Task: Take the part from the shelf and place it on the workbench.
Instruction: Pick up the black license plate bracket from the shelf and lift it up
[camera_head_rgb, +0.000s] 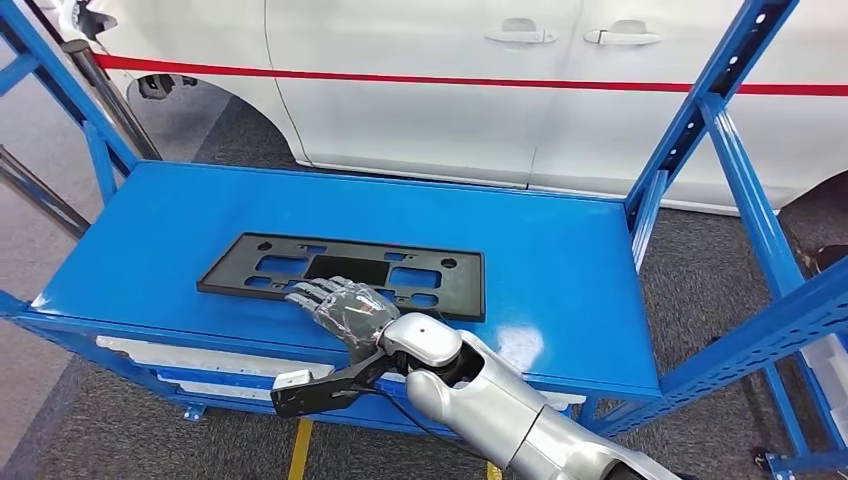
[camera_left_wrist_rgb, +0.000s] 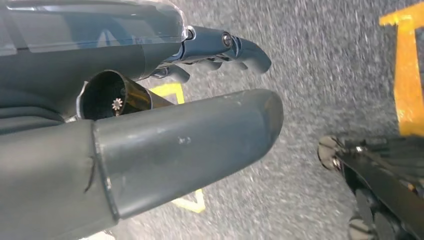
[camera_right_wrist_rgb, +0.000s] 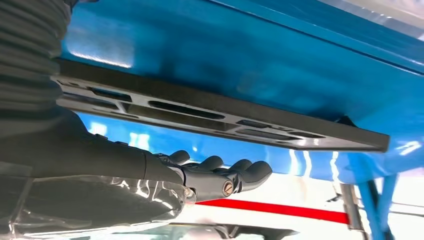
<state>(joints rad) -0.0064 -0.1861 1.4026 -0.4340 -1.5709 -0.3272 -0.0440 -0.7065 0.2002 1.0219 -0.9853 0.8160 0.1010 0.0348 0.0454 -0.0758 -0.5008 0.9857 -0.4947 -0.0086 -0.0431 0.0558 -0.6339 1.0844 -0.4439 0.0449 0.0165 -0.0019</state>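
One hand, right (camera_head_rgb: 345, 308), hovers flat above black frame (camera_head_rgb: 345, 275), fingers spread, no grip yet. Hook near edge w/ thumb underneath, lift level off shelf (camera_head_rgb: 560, 290).

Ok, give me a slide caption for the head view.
Right hand hovering above the black plastic part lying flat on the blue shelf, white car behind.

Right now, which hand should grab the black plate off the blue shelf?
The right hand. It hovers over the near edge of the black plate on the blue shelf, fingers spread and not yet gripping. The left hand hangs over the grey floor, away from the shelf.
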